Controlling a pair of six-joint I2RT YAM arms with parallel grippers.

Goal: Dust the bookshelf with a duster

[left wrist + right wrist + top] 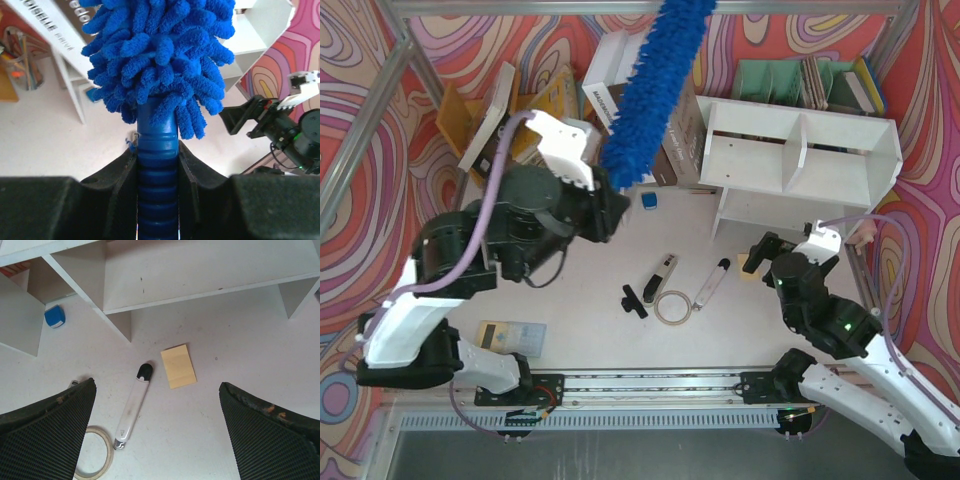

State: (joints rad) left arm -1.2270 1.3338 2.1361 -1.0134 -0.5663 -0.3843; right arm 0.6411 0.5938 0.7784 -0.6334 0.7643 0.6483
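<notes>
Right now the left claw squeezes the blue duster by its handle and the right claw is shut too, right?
Not quite. The left gripper does squeeze the duster by its handle, but the right gripper is open, not shut: the right wrist view shows its fingers wide apart, holding nothing.

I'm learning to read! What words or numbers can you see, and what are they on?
"OISELLE": on the white side of the box; the start of the word is cut off.
"edo": on the same box's brown face, also cut off.
Small print beside "OISELLE": too blurred to read.
Card: its print is too small to read.
</notes>
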